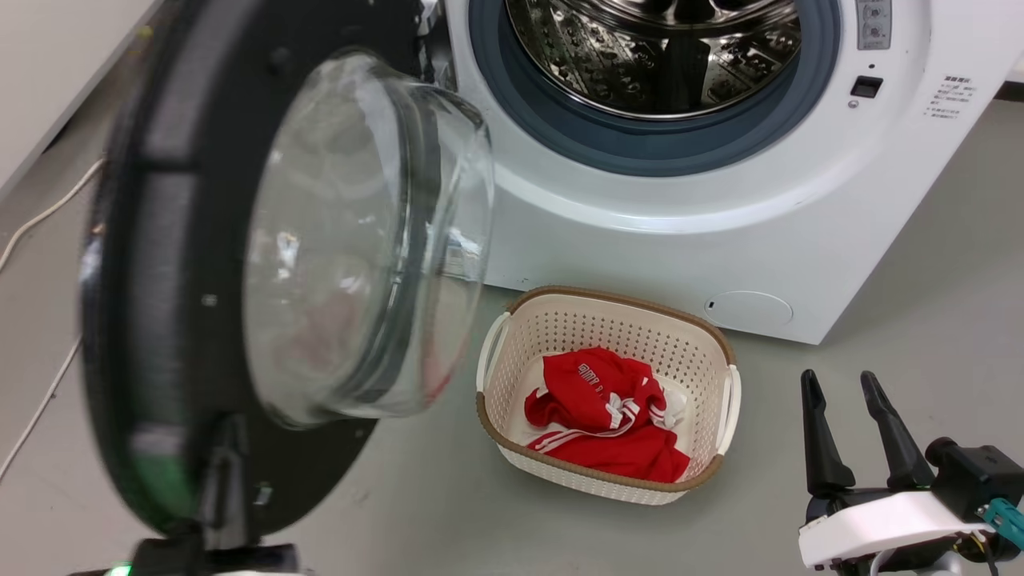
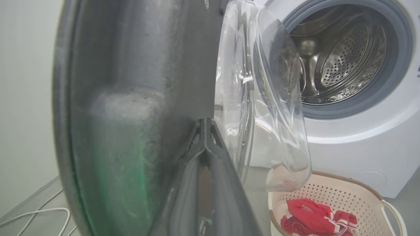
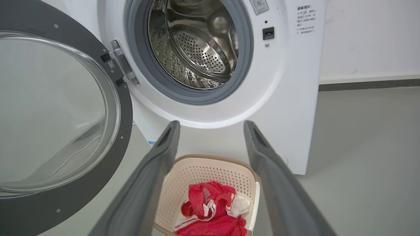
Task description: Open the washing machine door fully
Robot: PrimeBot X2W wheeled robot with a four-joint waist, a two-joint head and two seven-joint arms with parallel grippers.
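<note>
Head view, from the left: a pale cable (image 1: 40,216) trails over the floor. Beside it the washing machine door (image 1: 160,240) stands swung well out from the machine, its glass bowl (image 1: 360,240) bulging toward the basket. Low on the door's inner face sits the left gripper (image 1: 228,468) — its fingers look pressed together with nothing between them and the tips against the black plastic, though blur makes that contact hard to confirm. Further right is the white washing machine (image 1: 640,232) with its steel drum (image 1: 656,56) exposed. Below it the basket (image 1: 616,298) holds a red shirt (image 1: 600,408). At the far right the right gripper (image 1: 838,382) hovers spread wide and empty. The door probably has some swing left — the push should follow the arc around the hinge (image 3: 119,62). It should stay on the flat rim, off the glass, and go slowly enough that the tips do not slide off.
</note>
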